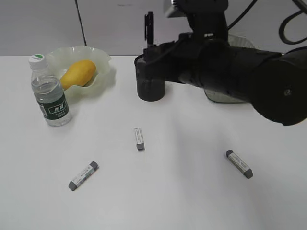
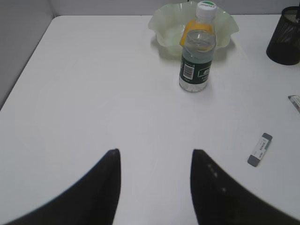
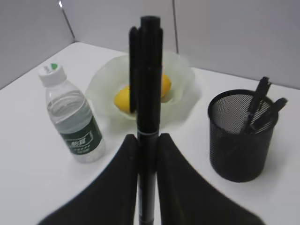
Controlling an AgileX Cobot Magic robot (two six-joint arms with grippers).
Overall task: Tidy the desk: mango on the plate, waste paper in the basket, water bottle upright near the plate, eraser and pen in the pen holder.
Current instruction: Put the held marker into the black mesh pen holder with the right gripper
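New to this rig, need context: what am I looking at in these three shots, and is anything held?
It is a two-armed robot at a white desk. One picture looks on from outside; the other two come from cameras on each wrist. The right tool is shut on a black pen, held upright near the black mesh pen holder, which already has pens in it. The left tool is open and empty. The mango lies in the green plate, the water bottle stands beside it, and three erasers lie loose.
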